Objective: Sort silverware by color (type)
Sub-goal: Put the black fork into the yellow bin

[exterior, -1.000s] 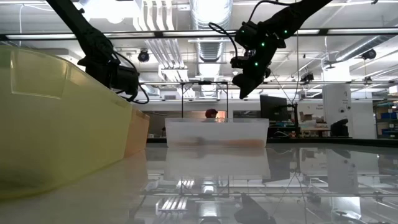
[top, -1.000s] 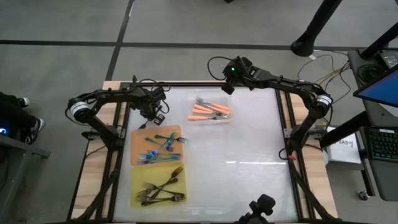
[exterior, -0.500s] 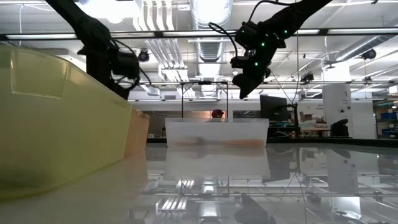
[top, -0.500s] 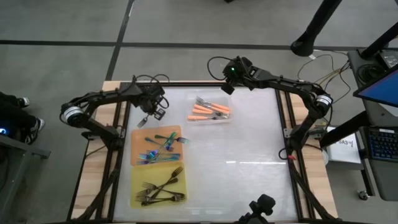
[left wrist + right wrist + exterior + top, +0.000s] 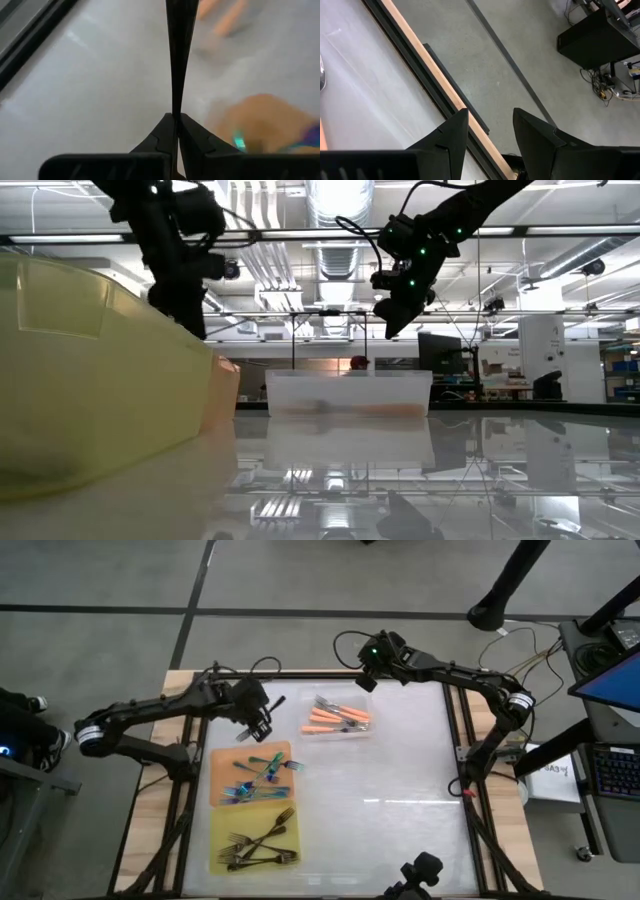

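L gripper (image 5: 262,723) fingers (image 5: 175,75) pressed together, fork held, above desk (image 5: 400,790) near orange bin (image 5: 222,758). R gripper (image 5: 364,680) fingers apart, empty, by tray (image 5: 338,718) w/ orange forks (image 5: 338,719).

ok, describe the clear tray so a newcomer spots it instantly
Look at the table's far edge in the high view. The clear tray sits there, apart from the orange bin and yellow bin. It alone is see-through and holds the orange-handled forks.
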Tool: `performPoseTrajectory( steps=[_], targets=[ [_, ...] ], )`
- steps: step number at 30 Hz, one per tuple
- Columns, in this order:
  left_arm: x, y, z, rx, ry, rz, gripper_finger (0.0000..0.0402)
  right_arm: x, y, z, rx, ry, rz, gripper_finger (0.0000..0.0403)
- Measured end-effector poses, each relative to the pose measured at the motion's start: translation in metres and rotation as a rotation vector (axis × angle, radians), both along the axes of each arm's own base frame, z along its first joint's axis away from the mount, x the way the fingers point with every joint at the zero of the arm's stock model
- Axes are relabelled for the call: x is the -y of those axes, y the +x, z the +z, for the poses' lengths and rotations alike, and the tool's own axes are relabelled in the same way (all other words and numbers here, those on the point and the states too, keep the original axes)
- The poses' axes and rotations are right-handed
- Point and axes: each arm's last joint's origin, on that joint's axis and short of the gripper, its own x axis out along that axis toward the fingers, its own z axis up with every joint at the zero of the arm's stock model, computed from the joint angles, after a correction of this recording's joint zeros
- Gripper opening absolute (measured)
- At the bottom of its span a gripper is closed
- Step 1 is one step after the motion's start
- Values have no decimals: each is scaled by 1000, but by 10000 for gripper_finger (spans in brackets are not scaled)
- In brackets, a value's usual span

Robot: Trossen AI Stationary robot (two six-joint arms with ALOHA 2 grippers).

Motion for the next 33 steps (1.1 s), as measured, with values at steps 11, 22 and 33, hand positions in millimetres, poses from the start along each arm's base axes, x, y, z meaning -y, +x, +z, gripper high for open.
performPoseTrajectory(
  steps=[11,22,33],
  targets=[
    [87,30,23,108,-25,-393,0,0,0,0,0,0,0,148],
    [183,31,40,187,-250,-449,0,0,0,0,0,0,0,148],
    [254,33,12,43,-432,-304,0,0,0,0,0,0,0,148]
  ],
)
